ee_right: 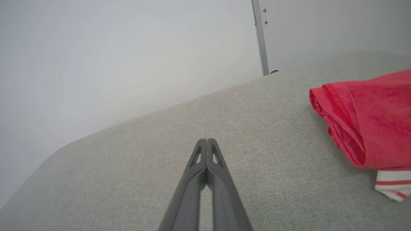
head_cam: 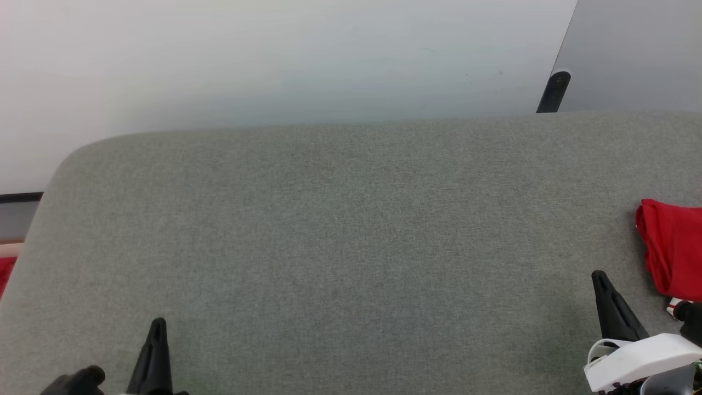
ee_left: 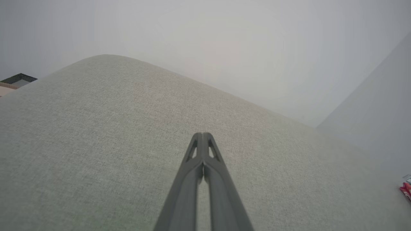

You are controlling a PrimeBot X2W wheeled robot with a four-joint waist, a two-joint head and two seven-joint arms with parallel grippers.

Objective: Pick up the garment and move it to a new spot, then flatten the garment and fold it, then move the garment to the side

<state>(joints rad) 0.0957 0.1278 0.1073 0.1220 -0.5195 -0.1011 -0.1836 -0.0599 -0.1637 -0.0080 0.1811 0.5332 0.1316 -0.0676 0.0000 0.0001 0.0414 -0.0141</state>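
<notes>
The garment is a folded red cloth with white-and-red striped trim, lying at the right edge of the grey padded surface. In the right wrist view the garment lies to the right of my right gripper, apart from it. My right gripper is shut with nothing between its fingers, just left of the garment. At the lower left my left gripper is also shut and holds nothing. In the left wrist view my left gripper points over bare grey fabric, and a sliver of the garment shows at the far right.
A pale wall rises behind the padded surface. A dark post stands at the back right, by a grey panel. The surface's rounded far-left corner drops off to the floor, where a red scrap shows.
</notes>
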